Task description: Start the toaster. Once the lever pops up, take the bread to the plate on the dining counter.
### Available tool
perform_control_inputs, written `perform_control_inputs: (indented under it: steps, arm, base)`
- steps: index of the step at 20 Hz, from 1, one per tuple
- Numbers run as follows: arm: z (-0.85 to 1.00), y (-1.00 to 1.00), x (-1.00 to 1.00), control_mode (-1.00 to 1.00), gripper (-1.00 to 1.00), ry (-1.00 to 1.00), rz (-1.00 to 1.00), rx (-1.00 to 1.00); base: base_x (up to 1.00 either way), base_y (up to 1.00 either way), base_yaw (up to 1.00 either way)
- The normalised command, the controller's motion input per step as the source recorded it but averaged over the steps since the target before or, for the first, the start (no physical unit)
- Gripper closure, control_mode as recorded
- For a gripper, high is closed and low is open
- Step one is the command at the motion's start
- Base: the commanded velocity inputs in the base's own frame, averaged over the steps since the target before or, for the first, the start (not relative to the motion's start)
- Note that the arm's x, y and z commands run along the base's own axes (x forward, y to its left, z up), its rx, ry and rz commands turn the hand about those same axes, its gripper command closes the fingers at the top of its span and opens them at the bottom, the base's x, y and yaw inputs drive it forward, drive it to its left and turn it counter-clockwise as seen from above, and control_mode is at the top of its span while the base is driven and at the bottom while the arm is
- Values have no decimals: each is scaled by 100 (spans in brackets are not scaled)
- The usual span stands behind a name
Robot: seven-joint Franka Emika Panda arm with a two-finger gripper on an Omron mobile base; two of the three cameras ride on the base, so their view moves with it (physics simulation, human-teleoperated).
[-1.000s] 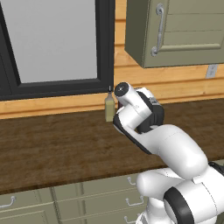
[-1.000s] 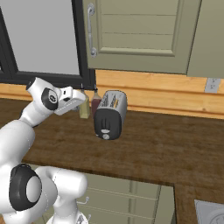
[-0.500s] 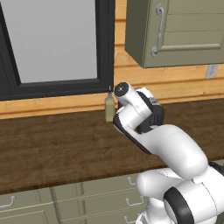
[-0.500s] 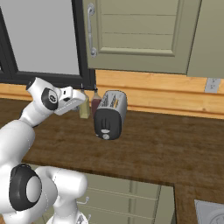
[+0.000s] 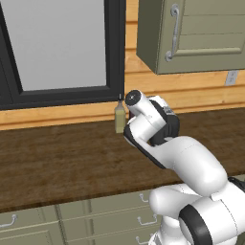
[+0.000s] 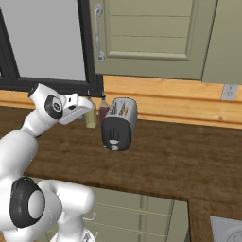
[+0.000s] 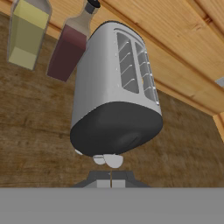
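Observation:
The toaster [image 6: 119, 124], a small silver box with a dark grey front, stands on the brown wood counter [image 6: 165, 160] against the wall. Through the hand camera the toaster [image 7: 116, 96] sits just ahead, its dark end face toward me and two pale knobs [image 7: 109, 160] low on that face. My gripper [image 7: 111, 177] is shut with nothing between its fingers, just short of those knobs. From the right base camera the gripper [image 6: 90, 108] hangs to the toaster's left. A bit of the bread shows tan in the toaster's right-hand slot. The plate and dining counter are out of view.
An olive-yellow bottle [image 6: 91, 118] and a dark red bottle [image 6: 103, 112] stand close to the toaster's left by the wall. A green cabinet [image 6: 146, 38] hangs above, a dark-framed window [image 5: 57, 43] to the left, and a wall outlet [image 6: 230, 92] to the right.

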Motion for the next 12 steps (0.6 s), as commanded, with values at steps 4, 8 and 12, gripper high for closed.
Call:
perform_control_inputs:
  steps: [4,8,12]
  arm:
    - [0,0,0,-100,100,0,0,0]
    - [0,0,0,-100,100,0,0,0]
    - [0,0,0,-100,100,0,0,0]
  base:
    - [0,0,0]
    - [0,0,0]
    - [0,0,0]
